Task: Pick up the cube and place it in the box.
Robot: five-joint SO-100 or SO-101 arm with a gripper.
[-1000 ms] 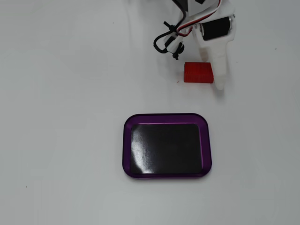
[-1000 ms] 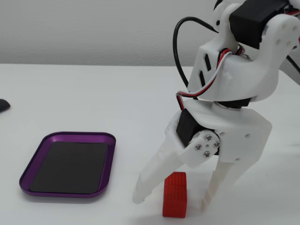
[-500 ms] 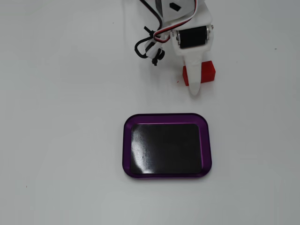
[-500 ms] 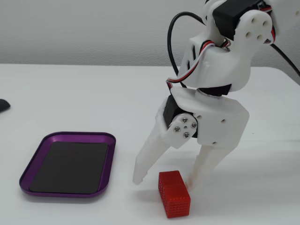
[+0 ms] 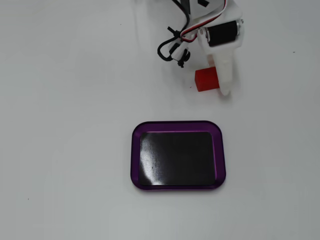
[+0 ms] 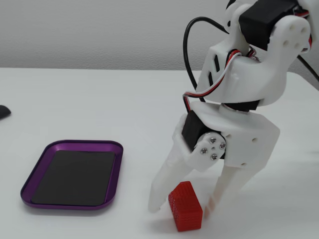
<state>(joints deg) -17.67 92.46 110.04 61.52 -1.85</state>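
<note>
The red cube [image 6: 185, 206] rests on the white table, and in a fixed view it sits low between my two white fingers. My gripper [image 6: 182, 209] is open, lowered to the table and straddling it. The longer finger [image 6: 162, 189] stands on the cube's left and the shorter one [image 6: 222, 191] on its right, with small gaps on both sides. From above, the cube [image 5: 206, 80] lies against the left side of one finger [image 5: 225, 75]; the other finger is hidden under the arm. The purple box [image 5: 135, 155] with its black bottom lies empty below the cube in that view. It also shows at the left of the other fixed view [image 6: 115, 172].
Black and red-white cables [image 5: 172, 45] loop beside the arm's wrist. A dark object [image 6: 4, 111] shows at the left edge of the table in a fixed view.
</note>
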